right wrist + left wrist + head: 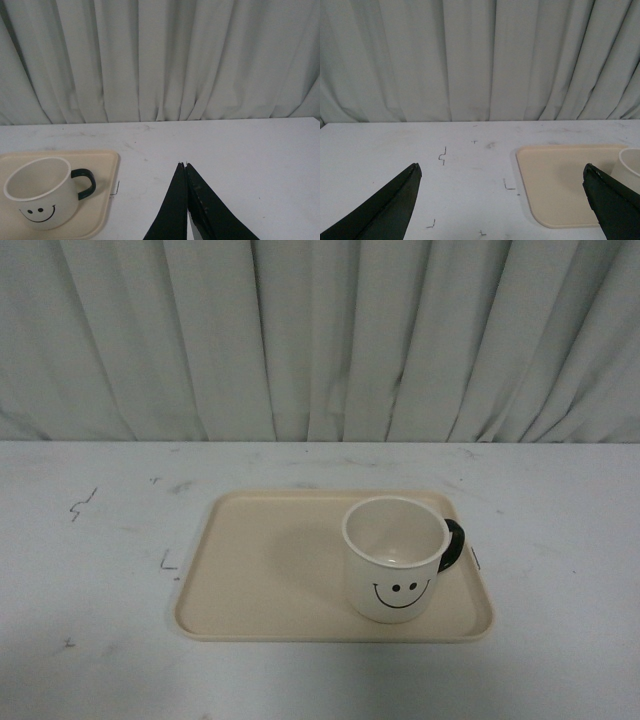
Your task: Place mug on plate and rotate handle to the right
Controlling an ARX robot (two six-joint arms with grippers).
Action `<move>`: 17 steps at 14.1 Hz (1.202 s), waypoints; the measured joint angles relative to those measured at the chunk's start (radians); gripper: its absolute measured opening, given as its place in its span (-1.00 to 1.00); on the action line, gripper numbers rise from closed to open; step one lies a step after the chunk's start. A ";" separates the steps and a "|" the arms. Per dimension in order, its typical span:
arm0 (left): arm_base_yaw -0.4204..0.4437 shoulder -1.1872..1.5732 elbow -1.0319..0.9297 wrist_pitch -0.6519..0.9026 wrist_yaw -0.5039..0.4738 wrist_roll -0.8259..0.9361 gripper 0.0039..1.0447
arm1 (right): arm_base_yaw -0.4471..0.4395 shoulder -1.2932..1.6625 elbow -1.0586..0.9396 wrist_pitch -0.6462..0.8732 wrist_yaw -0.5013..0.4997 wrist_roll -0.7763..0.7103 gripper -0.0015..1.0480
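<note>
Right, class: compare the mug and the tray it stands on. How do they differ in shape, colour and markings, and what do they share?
The mug is a tall, round, open cup; the tray is flat, rectangular and low-rimmed. The mug is cream-white, the tray a deeper beige. The mug carries a black smiley and a black handle pointing right in the front view; the tray is plain. Both are pale, rest level and look empty.
</note>
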 joint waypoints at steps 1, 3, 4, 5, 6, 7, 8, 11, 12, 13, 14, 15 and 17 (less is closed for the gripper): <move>0.000 0.000 0.000 0.000 0.000 0.000 0.88 | 0.000 -0.047 0.000 -0.043 0.000 0.000 -0.96; 0.000 0.000 0.000 0.000 0.000 0.000 0.88 | 0.000 -0.129 0.000 -0.121 0.000 0.000 -0.96; 0.000 0.000 0.000 0.000 0.000 0.000 0.88 | 0.000 -0.169 0.000 -0.156 0.000 0.000 -0.96; 0.000 0.000 0.000 0.000 0.000 0.000 0.88 | 0.000 -0.201 0.000 -0.188 0.000 0.000 -0.96; 0.000 0.000 0.000 0.000 0.000 0.000 0.88 | 0.000 -0.237 0.000 -0.222 0.000 0.000 -0.96; 0.000 0.000 0.000 0.000 0.000 0.000 0.88 | 0.000 -0.268 0.000 -0.251 0.000 0.000 -0.96; 0.000 0.000 0.000 0.000 0.000 0.000 0.88 | 0.000 -0.299 0.000 -0.283 0.000 0.000 -0.96; 0.000 0.000 0.000 0.000 0.000 0.000 0.88 | 0.000 -0.371 0.000 -0.354 0.000 0.000 -0.96; 0.000 0.000 0.000 0.000 0.000 0.000 0.88 | 0.000 -0.393 0.000 -0.374 0.000 0.000 -0.96; 0.000 0.000 0.000 0.000 0.000 0.000 0.88 | 0.000 -0.410 0.000 -0.393 0.000 0.000 -0.96; 0.000 0.000 0.000 0.000 0.000 0.000 0.88 | 0.000 -0.427 0.000 -0.410 0.000 0.000 -0.96; 0.000 0.000 0.000 0.000 0.000 0.000 0.88 | 0.000 -0.444 0.000 -0.427 0.000 0.000 -0.96; 0.000 0.000 0.000 0.000 0.000 0.000 0.88 | 0.000 -0.530 0.000 -0.557 0.000 0.000 -0.96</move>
